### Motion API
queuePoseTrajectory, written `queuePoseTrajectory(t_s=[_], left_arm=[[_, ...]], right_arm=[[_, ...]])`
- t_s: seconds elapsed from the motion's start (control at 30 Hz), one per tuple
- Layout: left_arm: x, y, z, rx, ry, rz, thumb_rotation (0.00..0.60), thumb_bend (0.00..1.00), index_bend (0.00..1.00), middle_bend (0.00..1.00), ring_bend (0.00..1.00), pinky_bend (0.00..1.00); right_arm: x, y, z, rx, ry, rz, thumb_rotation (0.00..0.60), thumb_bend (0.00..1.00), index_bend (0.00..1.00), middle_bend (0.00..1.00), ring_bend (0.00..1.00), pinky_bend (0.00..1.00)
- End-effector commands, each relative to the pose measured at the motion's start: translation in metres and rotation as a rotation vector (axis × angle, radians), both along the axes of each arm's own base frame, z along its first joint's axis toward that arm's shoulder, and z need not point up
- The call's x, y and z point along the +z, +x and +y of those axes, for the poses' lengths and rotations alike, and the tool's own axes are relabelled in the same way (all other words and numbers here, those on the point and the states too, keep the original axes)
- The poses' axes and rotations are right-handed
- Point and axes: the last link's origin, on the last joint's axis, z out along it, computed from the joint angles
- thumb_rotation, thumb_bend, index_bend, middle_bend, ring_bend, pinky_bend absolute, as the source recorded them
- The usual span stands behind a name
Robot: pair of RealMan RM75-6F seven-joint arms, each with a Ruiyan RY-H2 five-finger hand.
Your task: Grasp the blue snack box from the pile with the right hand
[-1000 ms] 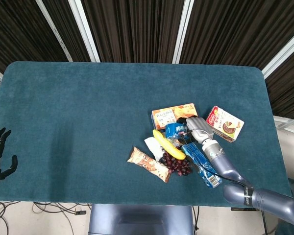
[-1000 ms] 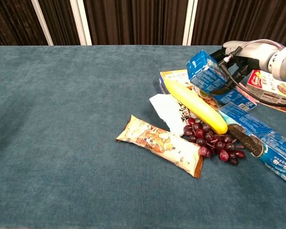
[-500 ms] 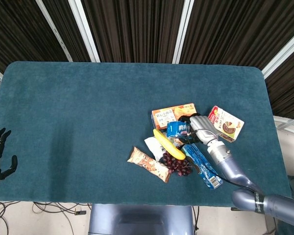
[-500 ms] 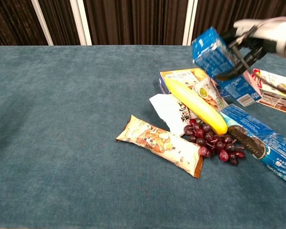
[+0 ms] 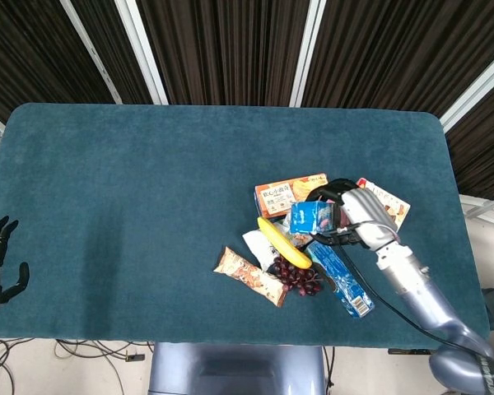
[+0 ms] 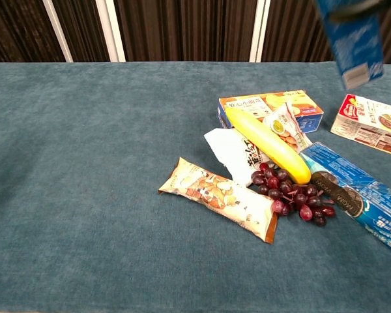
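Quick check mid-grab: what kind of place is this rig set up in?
Probably a lab or test room, not a kitchen: a teal cloth-covered table, dark slatted wall panels behind, loose cables on the floor, and staged snacks with the right hand holding the blue snack box.

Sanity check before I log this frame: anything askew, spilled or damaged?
Nothing spilled or damaged. The right hand holds the blue snack box tilted, lifted clear of the pile. The banana lies across the orange snack box and grapes, as a heap would.
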Motion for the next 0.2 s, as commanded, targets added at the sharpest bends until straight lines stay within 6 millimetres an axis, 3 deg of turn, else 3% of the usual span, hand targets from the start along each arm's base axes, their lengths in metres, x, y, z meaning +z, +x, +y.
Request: queuePoseTrajectory(t_s=[0.03,0.2], left_arm=[[0.000,0.000,0.000,0.000,0.000,0.000,0.600,0.53,0.00,0.00,0.00,0.03],[0.000,0.000,0.000,0.001,0.001,-0.001,0.600,0.53,0.00,0.00,0.00,0.03]], right_arm=[[0.021,0.007,0.015,0.043,-0.006,-0.077,0.600,0.32,0.46,0.45,0.41,0.25],[0.039,0.008,0.031,0.099,-0.001,-0.137,0.600,0.32,0.46,0.45,0.41,0.25]])
